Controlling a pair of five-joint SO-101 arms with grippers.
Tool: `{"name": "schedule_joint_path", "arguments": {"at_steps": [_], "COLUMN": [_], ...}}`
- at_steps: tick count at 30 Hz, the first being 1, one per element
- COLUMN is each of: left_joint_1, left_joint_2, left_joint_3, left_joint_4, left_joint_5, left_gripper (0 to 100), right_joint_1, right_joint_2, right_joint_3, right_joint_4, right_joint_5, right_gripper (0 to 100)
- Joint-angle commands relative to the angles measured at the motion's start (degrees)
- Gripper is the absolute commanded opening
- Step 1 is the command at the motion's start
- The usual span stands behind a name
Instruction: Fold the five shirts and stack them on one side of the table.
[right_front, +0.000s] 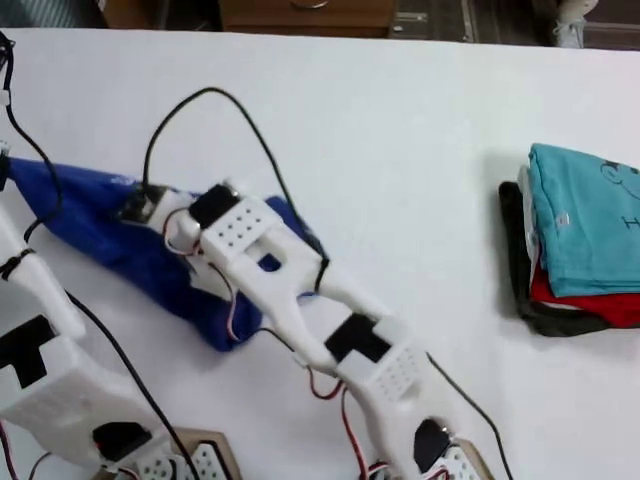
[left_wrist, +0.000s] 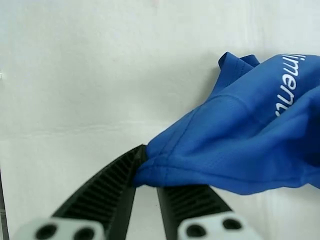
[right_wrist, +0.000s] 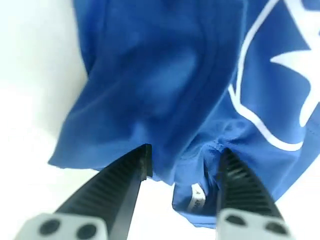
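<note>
The blue shirt (right_front: 110, 225) lies crumpled on the worktop (right_front: 400, 120), well apart from the stack of folded shirts (right_front: 585, 240). The left gripper (left_wrist: 150, 170) is clamped on a hem corner, while the right gripper (right_wrist: 185, 152) stands open astride bunched cloth. Recommendation: the right gripper should close on one clean edge, not the bunch, and both should then draw apart evenly to flatten the shirt before folding.

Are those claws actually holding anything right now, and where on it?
The left arm's jaws are shut on a bunched edge of the blue shirt. The right arm's jaws stand open over the same shirt, gripping nothing.
</note>
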Motion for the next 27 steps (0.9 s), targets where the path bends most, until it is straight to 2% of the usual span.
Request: {"name": "schedule_joint_path", "arguments": {"at_steps": [1, 19, 27], "left_joint_1": [0.2, 0.4, 0.4], "left_joint_2": [-3.7, -3.7, -3.7], "left_joint_3": [-0.7, -0.7, -0.7], "left_joint_4": [-0.9, -0.9, -0.9], "left_joint_5": [-0.4, -0.4, -0.4], "left_gripper": [2, 2, 2], "right_joint_1": [-1.6, -2.0, 3.3], "right_joint_2": [-5.7, -2.1, -2.1], "right_joint_3": [-1.6, 3.0, 2.6], "right_joint_4": [0.8, -3.3, -4.1], "right_joint_5": [-0.4, -0.3, 0.0], "right_gripper": [15.9, 14.5, 14.9]}}
